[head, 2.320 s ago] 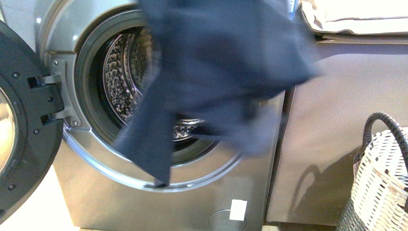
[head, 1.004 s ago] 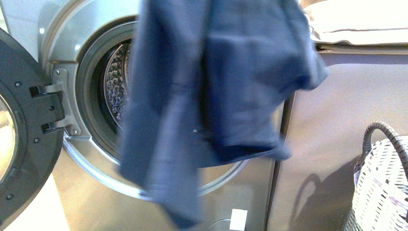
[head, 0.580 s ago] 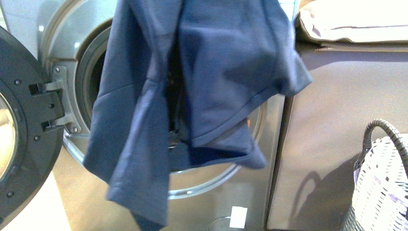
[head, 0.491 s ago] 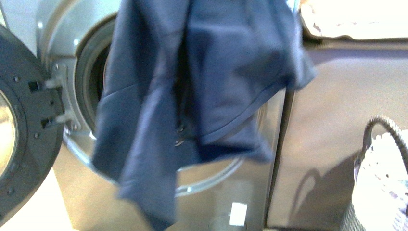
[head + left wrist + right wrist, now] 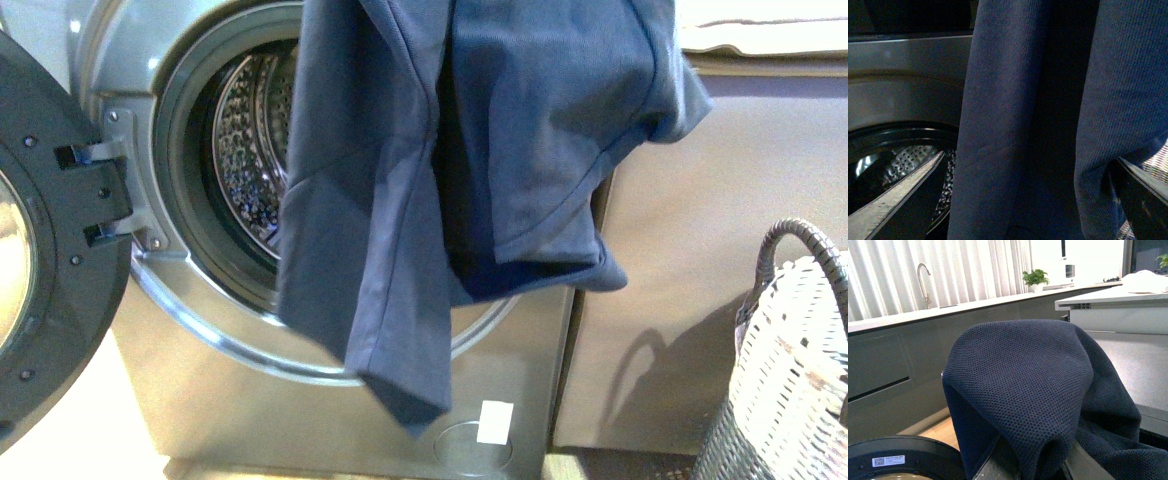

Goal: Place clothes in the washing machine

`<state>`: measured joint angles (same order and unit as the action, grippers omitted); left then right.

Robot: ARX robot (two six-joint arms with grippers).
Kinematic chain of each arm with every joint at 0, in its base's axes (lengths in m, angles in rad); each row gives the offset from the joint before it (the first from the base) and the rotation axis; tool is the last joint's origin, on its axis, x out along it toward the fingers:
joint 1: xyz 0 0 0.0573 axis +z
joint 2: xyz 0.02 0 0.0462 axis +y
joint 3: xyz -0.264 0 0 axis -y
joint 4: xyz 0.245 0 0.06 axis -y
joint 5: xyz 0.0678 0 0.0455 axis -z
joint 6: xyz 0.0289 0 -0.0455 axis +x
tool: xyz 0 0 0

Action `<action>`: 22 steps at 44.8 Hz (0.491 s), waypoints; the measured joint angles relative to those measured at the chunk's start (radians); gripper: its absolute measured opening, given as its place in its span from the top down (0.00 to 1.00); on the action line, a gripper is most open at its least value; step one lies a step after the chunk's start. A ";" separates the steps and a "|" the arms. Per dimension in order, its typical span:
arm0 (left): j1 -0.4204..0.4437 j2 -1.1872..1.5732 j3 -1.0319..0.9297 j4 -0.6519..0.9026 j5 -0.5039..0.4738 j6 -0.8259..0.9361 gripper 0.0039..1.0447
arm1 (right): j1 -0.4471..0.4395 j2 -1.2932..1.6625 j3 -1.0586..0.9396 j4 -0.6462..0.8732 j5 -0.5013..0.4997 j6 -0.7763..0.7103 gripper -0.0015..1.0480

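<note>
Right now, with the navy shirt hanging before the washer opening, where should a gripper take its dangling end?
Probably the lowest-hanging fold of the clothes, above its hem, coming level from the robot's side. It hangs flat and vertical, reaching below the porthole of the washing machine, so a sideways pinch suits. The left gripper is open, cloth between its fingers.

The navy clothes (image 5: 1008,125) hang in long vertical folds close to the camera, between two widely spread fingers (image 5: 898,200). Behind the fabric stands the silver-grey washing machine (image 5: 903,65), its dark porthole rim and perforated drum (image 5: 910,157) partly showing.
</note>
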<state>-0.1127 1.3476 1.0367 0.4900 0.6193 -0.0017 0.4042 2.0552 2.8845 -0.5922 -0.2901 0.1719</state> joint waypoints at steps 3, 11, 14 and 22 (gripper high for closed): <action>0.003 0.040 0.027 0.041 0.070 -0.001 0.06 | 0.000 0.000 0.000 0.000 0.000 0.000 0.93; 0.005 0.103 0.059 0.188 0.262 -0.091 0.06 | 0.000 0.000 0.000 0.000 0.000 0.000 0.93; 0.002 0.121 0.069 0.233 0.292 -0.134 0.06 | 0.000 0.000 0.000 0.000 0.000 0.000 0.93; -0.019 0.187 0.127 0.253 0.275 -0.187 0.06 | 0.000 0.000 0.000 0.000 0.000 0.000 0.93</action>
<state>-0.1322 1.5349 1.1637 0.7429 0.8944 -0.1883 0.4042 2.0552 2.8845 -0.5922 -0.2905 0.1719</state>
